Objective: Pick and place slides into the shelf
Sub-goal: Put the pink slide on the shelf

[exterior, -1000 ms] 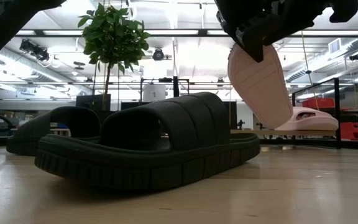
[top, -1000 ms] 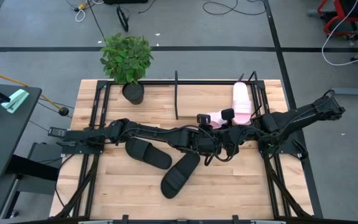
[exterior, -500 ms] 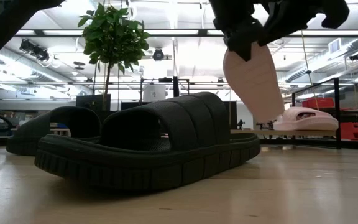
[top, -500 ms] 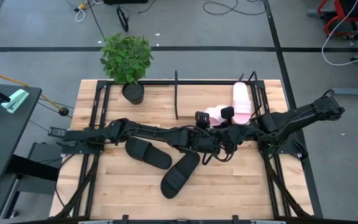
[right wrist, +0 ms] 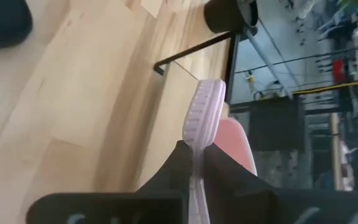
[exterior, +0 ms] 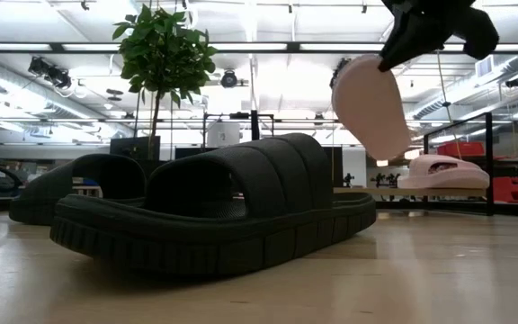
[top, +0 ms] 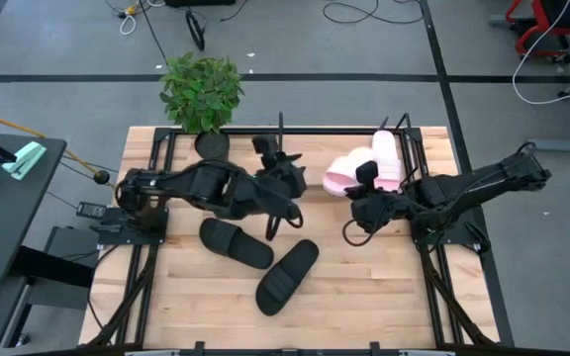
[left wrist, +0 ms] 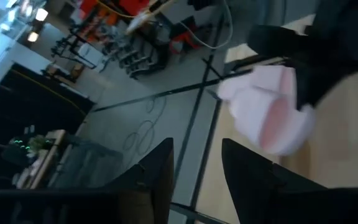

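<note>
A potted plant point(top: 202, 94) stands at the table's far-left corner, behind the left gripper point(top: 287, 178), which hangs above the wooden table point(top: 364, 287) with its jaws parted and nothing between them. In front of it, flat on the boards, lie the two black slides: one point(top: 235, 243) just in front of the left arm, the other point(top: 287, 276) further forward and angled. Neither has reached the shelf yet. To the right, well clear of the left gripper, the right gripper point(top: 364, 188) is clamped on the edge of a pale pink slide point(top: 342, 174), carrying it tilted in the air; the low view shows its sole point(exterior: 370, 103) raised high off the table. Just beyond and to the right of that gripper, the second pink slide point(top: 385, 158) rests by the thin black rods of the shelf point(top: 281, 148), apparently already placed. By this showing, about a quarter of the job is done: one pink slide in place, one in transit, and both black slides waiting to be picked up.
</note>
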